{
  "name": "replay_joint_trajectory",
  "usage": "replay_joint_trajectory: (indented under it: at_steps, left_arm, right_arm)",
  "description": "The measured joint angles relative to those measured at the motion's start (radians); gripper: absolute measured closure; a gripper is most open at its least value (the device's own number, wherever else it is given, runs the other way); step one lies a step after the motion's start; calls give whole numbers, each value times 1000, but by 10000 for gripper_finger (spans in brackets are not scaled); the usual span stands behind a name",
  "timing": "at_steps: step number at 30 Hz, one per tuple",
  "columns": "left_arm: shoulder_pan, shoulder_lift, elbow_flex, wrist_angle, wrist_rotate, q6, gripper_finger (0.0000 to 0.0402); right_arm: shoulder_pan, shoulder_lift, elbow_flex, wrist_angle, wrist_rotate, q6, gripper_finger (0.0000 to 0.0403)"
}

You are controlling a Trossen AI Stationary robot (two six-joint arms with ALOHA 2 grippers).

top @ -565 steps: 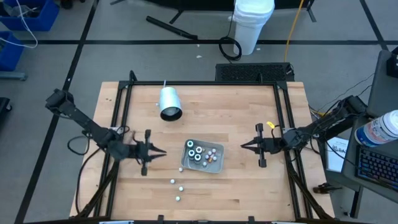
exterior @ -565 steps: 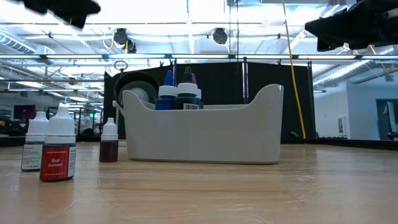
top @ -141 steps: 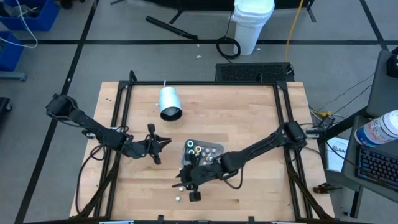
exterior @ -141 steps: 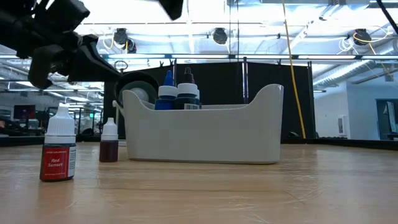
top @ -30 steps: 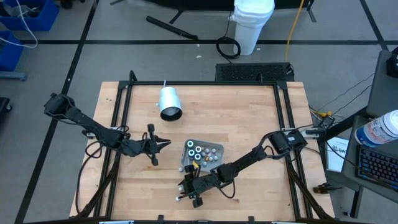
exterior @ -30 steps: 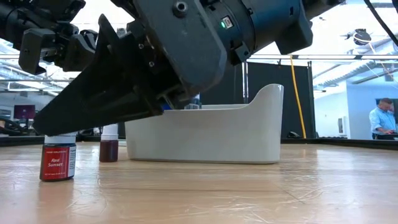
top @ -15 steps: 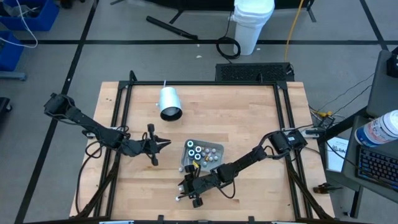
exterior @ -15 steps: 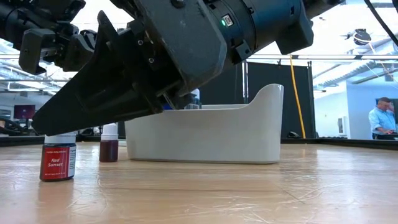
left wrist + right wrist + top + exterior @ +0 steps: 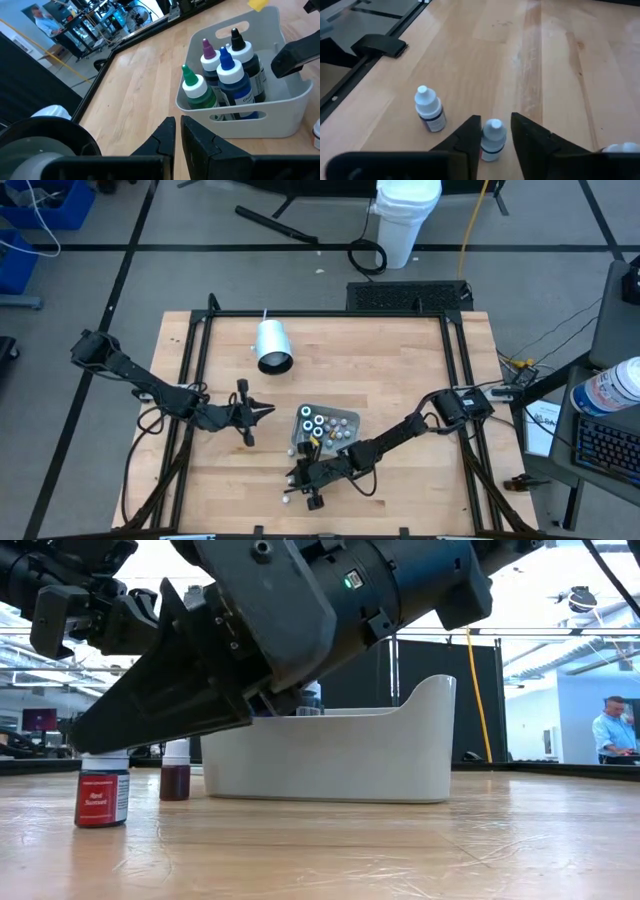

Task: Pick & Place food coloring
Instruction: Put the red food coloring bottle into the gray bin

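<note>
- Right gripper (image 9: pixel 495 131) low over the wooden surface (image 9: pixel 400 360), at about 6 o'clock of the grey tray (image 9: pixel 345 420), fingers (image 9: pixel 532 135) closing in on either side of a small white-capped food coloring bottle (image 9: pixel 492 137); firm pinch not confirmed.
- Second loose bottle (image 9: pixel 430 112) just beside, at 9 o'clock in the wrist view.
- More bottles (image 9: pixel 222 75) upright in the tray.
- Left gripper (image 9: pixel 262 410) waiting at 9 o'clock of the tray, fingers pressed together.

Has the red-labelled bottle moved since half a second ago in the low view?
Yes. The red-labelled bottle now stands slightly nearer the white bin than before, shifted toward the picture's right. The right gripper has its fingers around it.
</note>
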Motion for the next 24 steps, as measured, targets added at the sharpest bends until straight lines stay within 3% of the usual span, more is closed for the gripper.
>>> replay_joint_trajectory:
  at_steps: [9, 18, 24]
  left_arm:
    - [0, 0, 0, 0, 0, -3, 364]
    - [0, 0, 0, 0, 0, -6, 364]
    - [0, 0, 0, 0, 0, 3, 364]
  right_arm:
    - [0, 0, 0, 0, -4, 1, 355]
    - [0, -1, 0, 8, -5, -4, 345]
    - [1, -67, 0, -14, -31, -6, 352]
